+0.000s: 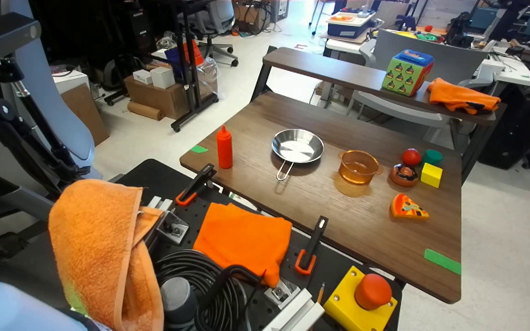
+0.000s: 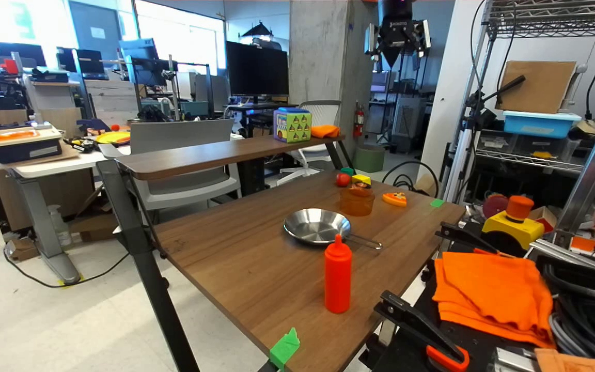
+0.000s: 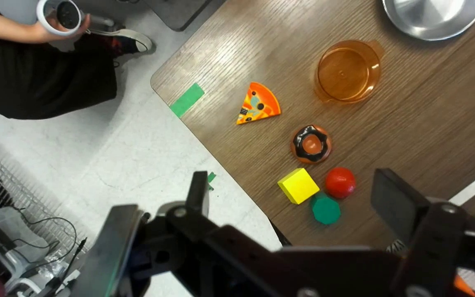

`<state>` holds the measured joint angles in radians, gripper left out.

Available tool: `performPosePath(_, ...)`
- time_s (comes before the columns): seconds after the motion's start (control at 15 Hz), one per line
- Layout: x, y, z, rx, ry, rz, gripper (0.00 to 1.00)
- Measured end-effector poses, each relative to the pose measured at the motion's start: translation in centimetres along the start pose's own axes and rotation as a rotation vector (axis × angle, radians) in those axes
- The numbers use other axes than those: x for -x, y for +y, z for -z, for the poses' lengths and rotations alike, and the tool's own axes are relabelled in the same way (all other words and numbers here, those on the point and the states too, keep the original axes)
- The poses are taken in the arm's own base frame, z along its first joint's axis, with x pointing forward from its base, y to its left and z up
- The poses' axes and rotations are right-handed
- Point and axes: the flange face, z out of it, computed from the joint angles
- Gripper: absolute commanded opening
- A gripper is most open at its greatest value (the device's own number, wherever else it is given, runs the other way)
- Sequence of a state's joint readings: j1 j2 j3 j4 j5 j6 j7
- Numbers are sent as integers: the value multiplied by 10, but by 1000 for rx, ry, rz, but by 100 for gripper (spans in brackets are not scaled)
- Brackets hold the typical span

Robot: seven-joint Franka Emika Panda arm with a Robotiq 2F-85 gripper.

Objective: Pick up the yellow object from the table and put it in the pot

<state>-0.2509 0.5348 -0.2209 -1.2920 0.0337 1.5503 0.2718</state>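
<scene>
High above the table (image 1: 375, 239), the claw (image 2: 398, 54) hangs empty, jaws spread wide. The table bears the amber pot (image 1: 357, 174) and, apart from it, the yellow block (image 3: 298, 186); a jaw descending off-centre could roll the adjacent red ball (image 3: 340, 182) or catch the green block (image 3: 326, 209).

Black gripper (image 2: 398, 50) high in an exterior view, fingers (image 3: 396, 202) downward, wide apart.
</scene>
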Motion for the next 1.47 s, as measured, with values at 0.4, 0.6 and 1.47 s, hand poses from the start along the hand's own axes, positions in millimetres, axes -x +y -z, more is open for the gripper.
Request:
performPosePath(0.4, -20, -26, -22, 43, -54, 21, 100)
performPosePath(0.6, -23, -27, -9, 54, 11, 48, 100)
performPosePath(1.47, -12, -28, 25, -18, 271, -69, 100)
